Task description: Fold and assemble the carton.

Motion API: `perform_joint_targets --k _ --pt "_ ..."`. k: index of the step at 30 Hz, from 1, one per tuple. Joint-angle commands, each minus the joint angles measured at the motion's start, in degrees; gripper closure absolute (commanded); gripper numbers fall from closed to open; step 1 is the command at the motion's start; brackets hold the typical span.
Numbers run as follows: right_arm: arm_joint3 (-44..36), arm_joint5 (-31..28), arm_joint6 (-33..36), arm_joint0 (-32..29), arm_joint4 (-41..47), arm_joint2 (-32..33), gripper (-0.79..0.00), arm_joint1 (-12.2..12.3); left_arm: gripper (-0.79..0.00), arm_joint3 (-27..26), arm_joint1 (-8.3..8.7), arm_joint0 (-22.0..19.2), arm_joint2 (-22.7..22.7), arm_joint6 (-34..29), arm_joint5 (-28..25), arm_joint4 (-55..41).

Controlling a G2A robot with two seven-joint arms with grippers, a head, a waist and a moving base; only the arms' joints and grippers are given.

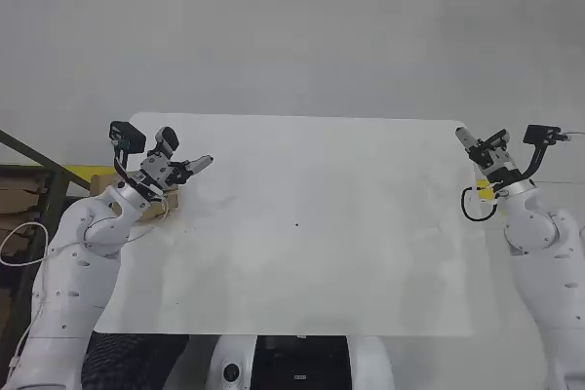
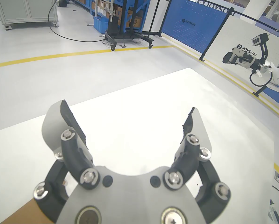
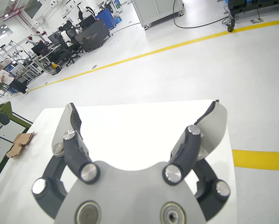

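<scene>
Left wrist view has the left gripper (image 2: pixel 128 106) closest, its 2 fingers spread wide with bare white table (image 2: pixel 139 127) between them and nothing held. Right at the base of that gripper, behind the fingers, a strip of the carton (image 2: pixel 20 213) shows as plain brown cardboard. From the top view the carton (image 1: pixel 164 207) lies flat on the table (image 1: pixel 312 234) at its left edge, tucked under the left arm's wrist, so it sits behind the released left gripper (image 1: pixel 193 166) and not between the fingers, which point toward the table's middle. In the right wrist view the carton (image 3: pixel 19 144) looks unassembled: flat, brown, with loose flaps at uneven angles, resting right on the edge of the table (image 3: pixel 134 122); whether it is 1 sheet or 2 cannot be told. Well apart from it, at the opposite side of the table, the right gripper (image 3: pixel 143 103) is also released, its 2 fingers splayed over the white surface and grasping nothing. Top view places the right gripper (image 1: pixel 468 136) at the table's far right corner, and the left wrist view shows that right gripper (image 2: pixel 228 58) in the distance beyond the table.
</scene>
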Motion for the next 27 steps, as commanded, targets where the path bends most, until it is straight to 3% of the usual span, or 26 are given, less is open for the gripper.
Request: perform_joint_targets --k 1,9,20,27 --pt "0.00 0.00 0.00 0.00 0.00 0.00 -0.785 0.00 -0.784 0.00 0.00 0.00 0.00 0.00 0.00 0.00" --pt "0.00 0.00 0.00 0.00 0.00 0.00 -0.785 0.00 -0.785 1.89 0.04 0.24 -0.92 -1.59 -0.19 -4.89" --pt "0.00 0.00 0.00 0.00 0.00 0.00 -0.785 0.00 -0.785 15.05 2.15 -4.16 -5.20 -29.67 -6.69 -39.92" --pt "0.00 0.00 0.00 0.00 0.00 0.00 -0.785 0.00 -0.785 21.29 3.40 -5.75 -7.40 -39.82 -7.09 -51.24"
